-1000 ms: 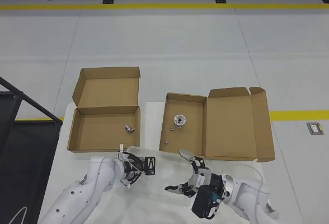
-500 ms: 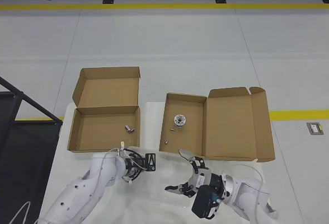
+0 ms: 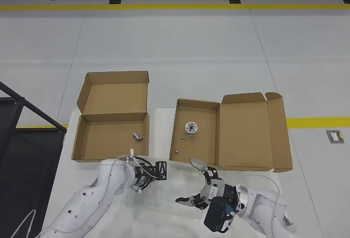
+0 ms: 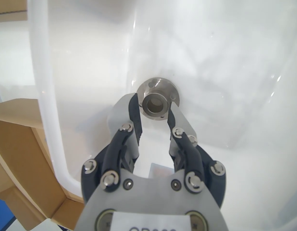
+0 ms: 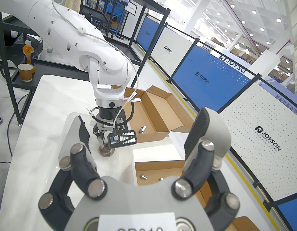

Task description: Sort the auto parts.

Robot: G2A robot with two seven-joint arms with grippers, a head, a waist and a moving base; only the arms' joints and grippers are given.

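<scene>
Grasping is the step in hand. Top view: left pincer (image 3: 141, 177) hangs low over the desk (image 3: 161, 128), in front of the left box (image 3: 83, 137) and the right box (image 3: 202, 149); right pincer (image 3: 188, 181) hovers just beside it, jaws wide apart.

Left wrist view: the pads (image 4: 136, 111), still apart, frame the hub of a flanged bushing (image 4: 155, 96), which rests on the floor of a white tray (image 4: 40, 73). A grip and then a straight lift clear of the tray rim seem to come next.

Right wrist view: a bolt (image 5: 141, 129) lies in the left box and small bolts (image 5: 143, 176) in the right. The right pincer crowds the path towards the right box.
</scene>
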